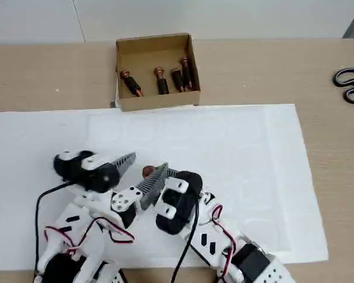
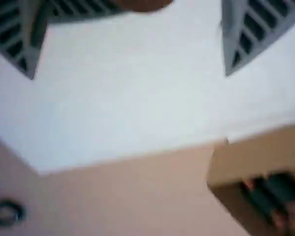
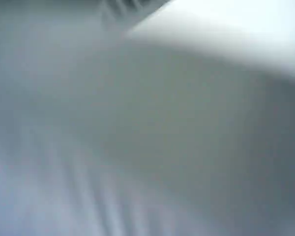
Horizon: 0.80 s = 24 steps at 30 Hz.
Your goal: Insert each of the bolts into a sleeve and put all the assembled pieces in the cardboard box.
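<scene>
The cardboard box (image 1: 155, 101) stands at the back of the table and holds several assembled bolt-and-sleeve pieces (image 1: 162, 81). In the left wrist view the box (image 2: 246, 167) is at one corner. On the white mat, my left gripper (image 1: 143, 170) is open wide, with its grey fingers (image 2: 241, 34) spread apart. A copper bolt head (image 1: 147, 171) sits between them and also appears as a brown blur, the bolt (image 2: 142, 4), at the frame's edge. My right arm's black wrist (image 1: 177, 200) is close beside the left gripper, low over the mat.
The white mat (image 1: 236, 153) covers most of the near table, and its right half is bare. Black scissors (image 1: 351, 84) lie at the far right edge on the wooden tabletop (image 1: 253, 71). The scissors (image 2: 5, 211) are a dark blur in the left wrist view.
</scene>
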Tool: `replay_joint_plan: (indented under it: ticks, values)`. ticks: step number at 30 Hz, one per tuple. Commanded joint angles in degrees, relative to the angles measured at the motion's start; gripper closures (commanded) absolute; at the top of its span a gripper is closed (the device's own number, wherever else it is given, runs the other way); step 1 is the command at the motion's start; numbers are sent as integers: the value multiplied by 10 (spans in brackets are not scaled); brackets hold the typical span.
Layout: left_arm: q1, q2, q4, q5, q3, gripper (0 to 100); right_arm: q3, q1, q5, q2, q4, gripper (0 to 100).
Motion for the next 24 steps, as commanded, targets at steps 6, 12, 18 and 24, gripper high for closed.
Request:
replay_joint_plan:
  ticks: [6, 12, 18, 24]
  values:
    - [-88, -2, -109, -5, -31, 989, -4, 39, 4, -9, -22, 995]
    - [-175, -2, -108, -6, -19, 994, -3, 122, 2, -9, -22, 995]
    - [-280, -1, -100, -27, 22, 994, 18, 268, -32, -4, -22, 995]
    - [-280, 0, -107, -39, 18, 994, -16, 346, -93, -3, 42, 995]
